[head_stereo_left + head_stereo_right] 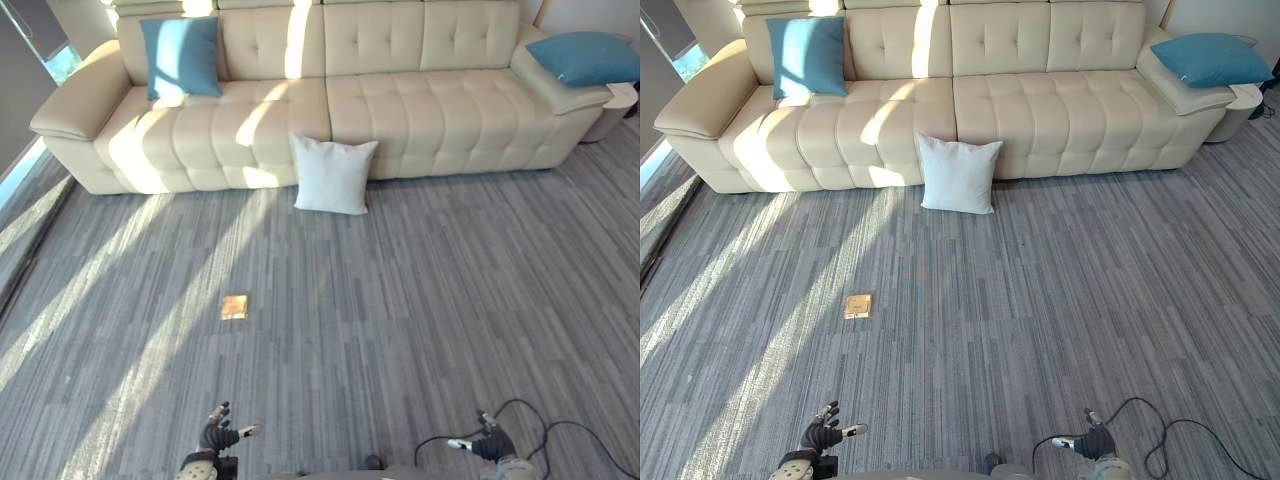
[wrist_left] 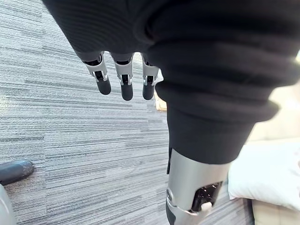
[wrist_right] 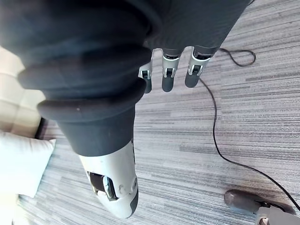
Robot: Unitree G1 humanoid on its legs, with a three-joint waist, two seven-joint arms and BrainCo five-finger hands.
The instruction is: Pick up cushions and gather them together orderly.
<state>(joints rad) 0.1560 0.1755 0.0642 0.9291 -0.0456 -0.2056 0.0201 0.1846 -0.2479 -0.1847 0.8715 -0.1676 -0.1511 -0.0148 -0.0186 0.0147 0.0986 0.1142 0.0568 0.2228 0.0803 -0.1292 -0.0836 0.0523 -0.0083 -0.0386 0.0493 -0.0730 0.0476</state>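
Both robot hands low, at the near edge of the floor [image 1: 420, 300], well apart from every cushion.
- Left robot hand [image 1: 218, 435]: empty, fingers [image 2: 124, 84] straight and slack, carpet beyond them.
- Right robot hand [image 1: 490, 445]: same, fingers [image 3: 168, 77] loose, nothing held.

Cushions, 3 seen:
- White cushion [image 1: 333, 175]: on the floor, stood on its lower edge, leaning back on the sofa [image 1: 430, 110] front near the seam btwn the two middle seats. Flat face twd the robot, top edge running along the sofa front.
- Blue cushion A [image 1: 182, 56]: on the seat at the sofa's left end, upright agst the backrest.
- Blue cushion B [image 1: 585, 57]: lying on the sofa's right armrest, far right corner.
- Small brown floor plate [image 1: 234, 306] in the carpet, left of centre, btwn left robot hand and sofa.

Key relation: the white cushion lies straight ahead, roughly midway btwn the two robot hands; left perhaps a shade nearer, too close to call. It is out of arm's reach as I judge it, so a walk fwd comes first. Squarish, no real long axis; the top edge is free and faces up, prob. the easiest hold. A sits on the left arm's side, B on the right's.

Task prog.: nothing gathered yet, cushions spread across the sofa's full length.
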